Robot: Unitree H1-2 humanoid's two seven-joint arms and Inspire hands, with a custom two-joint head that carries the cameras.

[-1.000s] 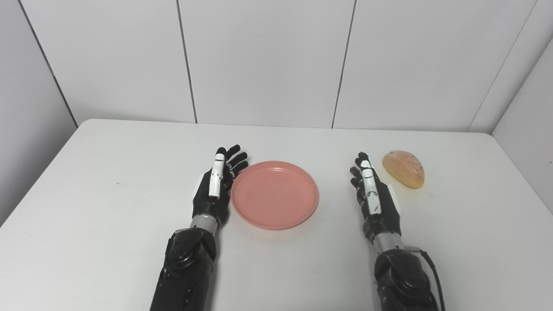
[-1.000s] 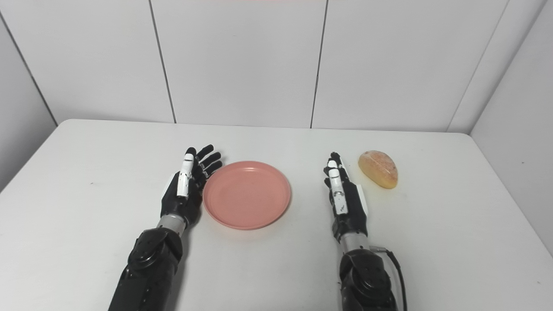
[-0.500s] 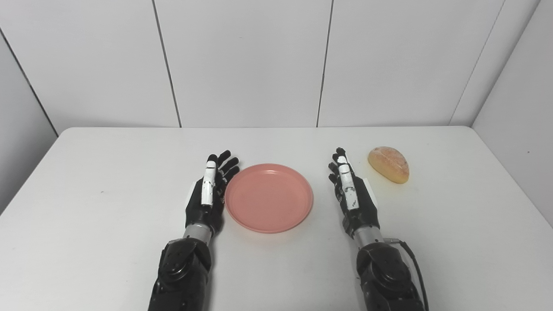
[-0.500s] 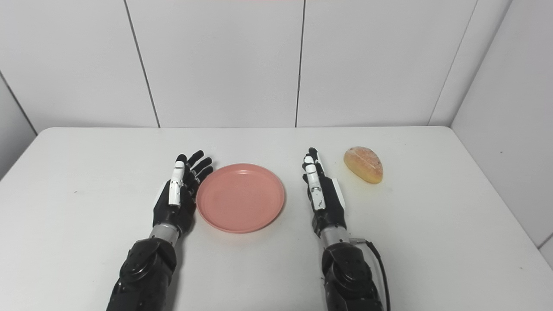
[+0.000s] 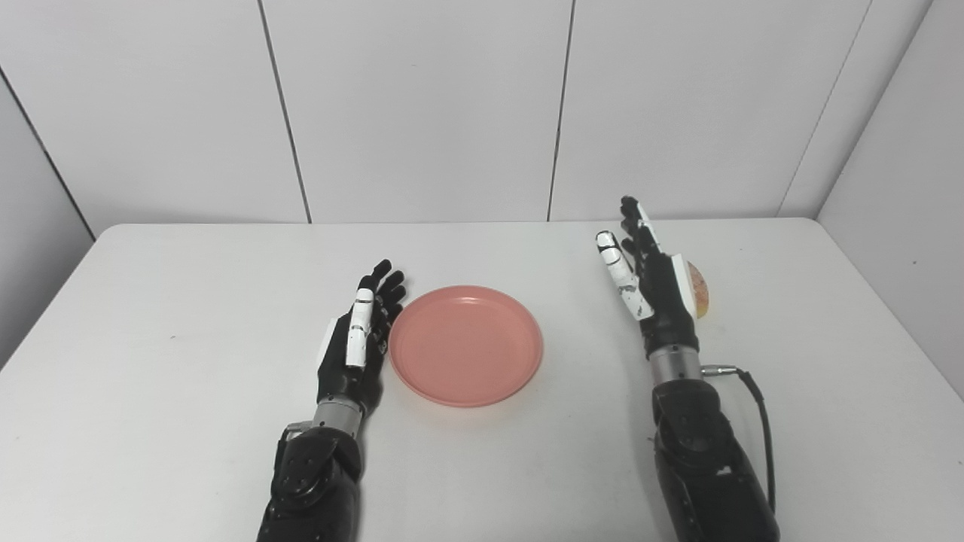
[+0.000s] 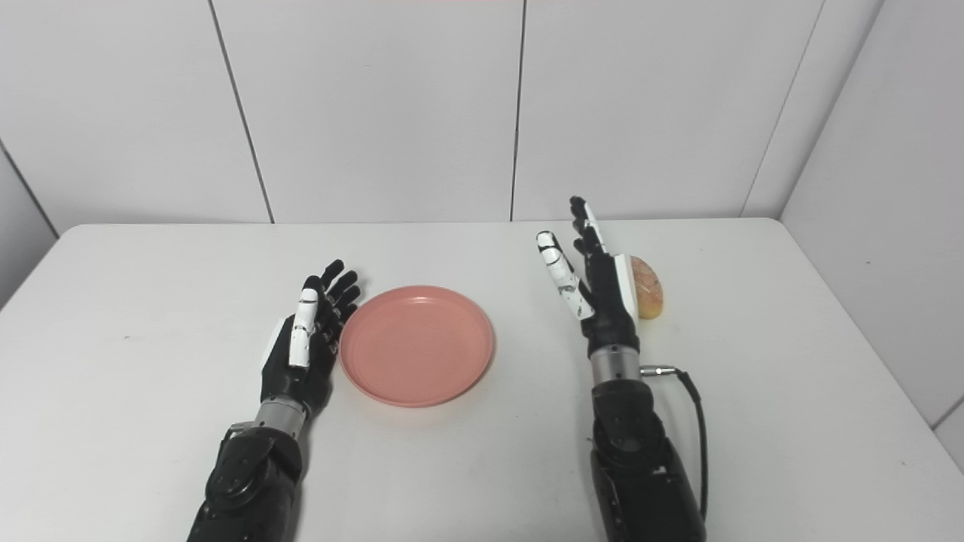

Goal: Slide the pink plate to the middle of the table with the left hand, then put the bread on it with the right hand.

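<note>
A round pink plate (image 5: 465,344) lies flat near the middle of the white table (image 5: 188,301). My left hand (image 5: 360,339) rests open on the table just left of the plate's rim, fingers stretched forward. My right hand (image 5: 649,278) is raised above the table, open, fingers pointing up and thumb spread to the left. The bread (image 6: 648,296), a golden-brown roll, lies on the table right behind that hand; the hand hides most of it, and only its right edge shows in the left eye view (image 5: 700,298). Neither hand holds anything.
White panelled walls (image 5: 422,105) close off the table at the back and on the right. A black cable (image 5: 757,406) loops out from the right wrist over the table. The table's right edge (image 6: 874,376) runs close to the side wall.
My right hand has lifted off the table and moved forward and right, now in front of the bread and hiding most of it. The left hand and the plate stay put.
</note>
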